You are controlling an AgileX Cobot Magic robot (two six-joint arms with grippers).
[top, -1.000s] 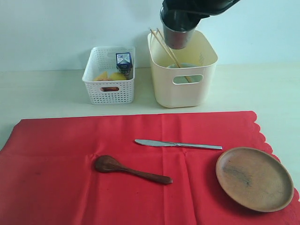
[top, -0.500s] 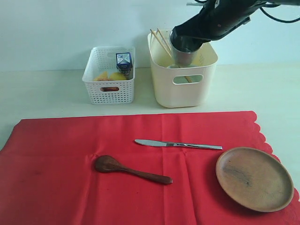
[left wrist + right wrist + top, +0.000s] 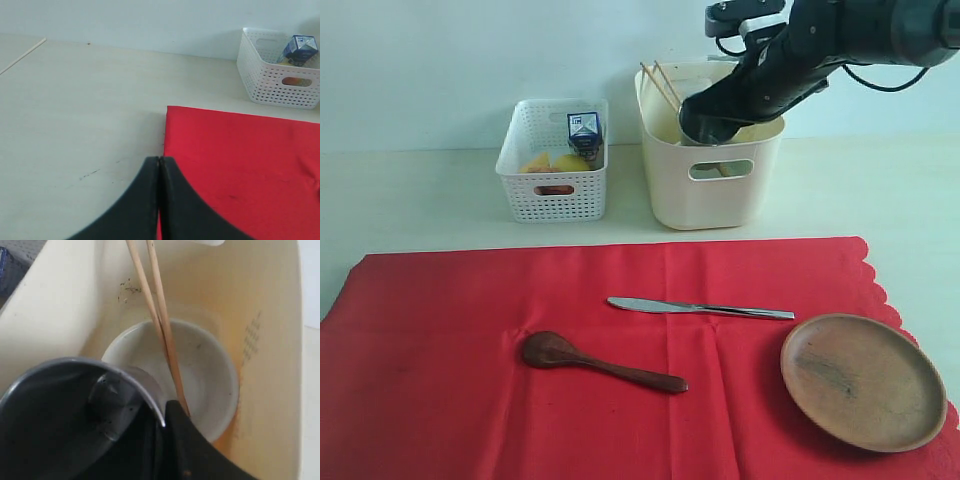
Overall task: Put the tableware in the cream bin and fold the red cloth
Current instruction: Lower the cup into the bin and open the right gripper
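1. A pale bench (image 3: 420, 190) runs up to a plain light wall. A red cloth (image 3: 440, 350) covers its front part, and a cream bin (image 3: 665, 190) stands near the back edge beside a white basket (image 3: 552, 170).
2. The right gripper (image 3: 161, 437) pinches the rim of a steel cup (image 3: 60, 405), one finger inside and one outside. It holds the cup tilted at the mouth of the bin.
3. A white bowl (image 3: 210, 375) already sits on the bin's floor. Two chopsticks (image 3: 160, 325) lean from it against the bin's back wall, passing just beside the cup's rim.
4. The step in hand looks to be setting the cup inside. I would lower it on the side away from the chopsticks, so the rim does not knock them out.
5. Bring the cup down close to the bowl or the bin floor before parting the fingers. A drop from the rim could make it bounce or clatter on the bowl.
6. Lift the arm straight up afterwards, so the inner finger clears the cup without dragging it.
7. The left gripper (image 3: 159, 190) is closed on nothing, hanging over the bench by the cloth's edge.
8. A knife (image 3: 700, 308) lies mid-cloth with a wooden spoon (image 3: 600, 365) in front of it, and a brown plate (image 3: 860, 380) sits at the cloth's front right corner. All three need binning before any folding.
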